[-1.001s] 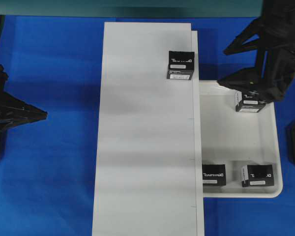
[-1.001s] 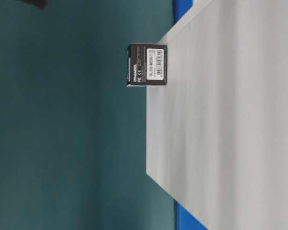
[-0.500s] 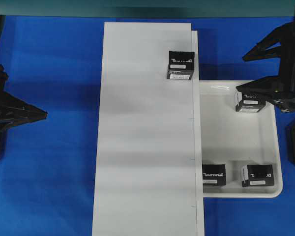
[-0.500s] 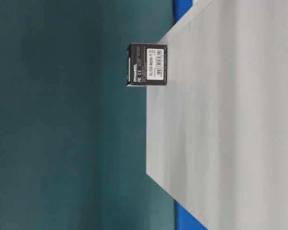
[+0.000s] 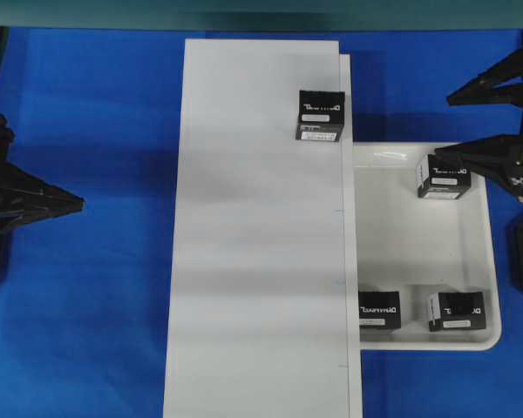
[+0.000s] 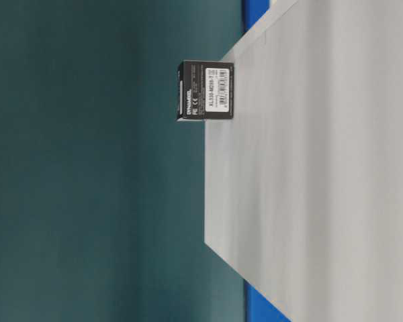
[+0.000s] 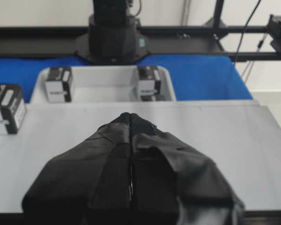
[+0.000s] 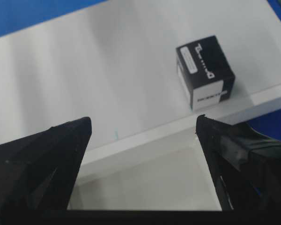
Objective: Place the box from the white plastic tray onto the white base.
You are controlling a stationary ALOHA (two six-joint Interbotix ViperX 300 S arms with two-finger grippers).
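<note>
right gripper (image 5: 479,117) fingers wide apart, empty, by the white plastic tray (image 5: 491,261) far-right corner | left gripper (image 7: 130,123) fingers pressed together, idle | box (image 5: 444,176) in tray's far-right corner | step: backing away, box placed on white base | next: stay clear

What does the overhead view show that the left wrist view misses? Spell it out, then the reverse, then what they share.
Only the overhead view: the right gripper, jaws wide open, beside the far box in the tray, and the far end of the white base.

Only the left wrist view: the left gripper up close with its fingers pressed together, plus the black frame rails behind the table.

Both: the box on the base, the white plastic tray and two near tray boxes.
</note>
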